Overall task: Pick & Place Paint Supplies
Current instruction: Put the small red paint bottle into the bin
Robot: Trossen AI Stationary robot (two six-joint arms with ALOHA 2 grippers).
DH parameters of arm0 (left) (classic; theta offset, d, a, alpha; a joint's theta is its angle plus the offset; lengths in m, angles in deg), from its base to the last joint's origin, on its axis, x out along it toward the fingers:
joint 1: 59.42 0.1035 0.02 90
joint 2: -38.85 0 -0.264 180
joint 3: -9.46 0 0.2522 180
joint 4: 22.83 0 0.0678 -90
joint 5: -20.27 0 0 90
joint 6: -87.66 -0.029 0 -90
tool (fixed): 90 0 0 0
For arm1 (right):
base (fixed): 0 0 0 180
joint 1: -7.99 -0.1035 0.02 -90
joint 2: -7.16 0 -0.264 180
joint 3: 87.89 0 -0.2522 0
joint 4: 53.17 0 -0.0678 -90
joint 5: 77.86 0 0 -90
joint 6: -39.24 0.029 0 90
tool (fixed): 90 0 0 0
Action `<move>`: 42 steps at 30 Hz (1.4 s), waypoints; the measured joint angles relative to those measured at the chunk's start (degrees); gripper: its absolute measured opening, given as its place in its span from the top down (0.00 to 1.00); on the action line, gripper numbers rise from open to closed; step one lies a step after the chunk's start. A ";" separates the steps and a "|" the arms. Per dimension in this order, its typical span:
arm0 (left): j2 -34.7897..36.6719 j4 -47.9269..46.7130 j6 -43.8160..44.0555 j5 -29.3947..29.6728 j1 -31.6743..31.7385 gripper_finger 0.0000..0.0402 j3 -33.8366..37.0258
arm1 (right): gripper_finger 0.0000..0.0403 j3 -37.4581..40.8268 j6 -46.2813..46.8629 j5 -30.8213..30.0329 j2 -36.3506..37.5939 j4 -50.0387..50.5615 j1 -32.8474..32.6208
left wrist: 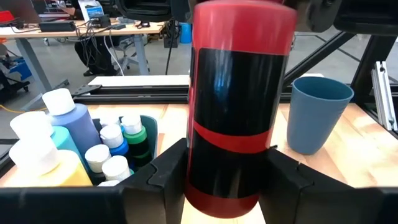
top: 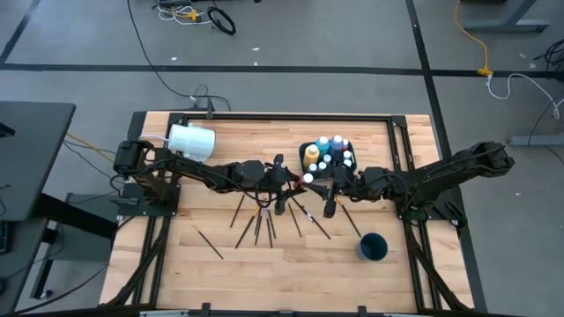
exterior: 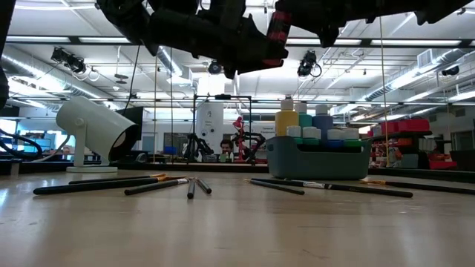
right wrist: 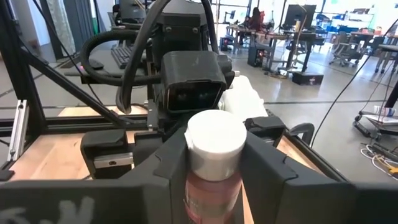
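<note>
Left gripper point(left wrist: 224, 180) and right gripper point(right wrist: 208, 165): fingers both clamp one white-capped red paint bottle point(right wrist: 214, 155), desk centre, 7 o'clock of dark tray point(top: 306, 151).

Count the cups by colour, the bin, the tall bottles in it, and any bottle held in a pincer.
Blue cup, upright: 1
Bin: 1
Tall bottles in the bin: 3, the yellow bottle, the teal bottle and the blue bottle
Red bottle, gripped by both left pincer and right pincer: 1
Total: 6
</note>
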 joint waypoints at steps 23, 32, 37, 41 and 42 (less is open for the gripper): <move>0.02 -4.32 0.83 3.26 0.04 0.47 -0.13 | 0.71 0.21 15.19 -20.87 9.09 36.67 -4.77; 0.02 -4.56 2.99 2.94 0.02 0.48 -0.11 | 0.70 4.40 9.69 -25.06 9.07 41.28 -4.05; 0.02 -4.39 2.69 2.92 0.04 0.48 -0.11 | 0.70 7.22 9.16 -25.37 9.07 36.58 -1.47; 0.02 -4.32 2.41 2.92 0.04 0.48 -0.11 | 0.70 11.67 7.36 -25.55 9.05 28.10 1.46; 0.02 -4.21 2.29 2.90 0.04 0.48 -0.11 | 0.70 13.03 7.27 -25.53 9.05 25.59 2.20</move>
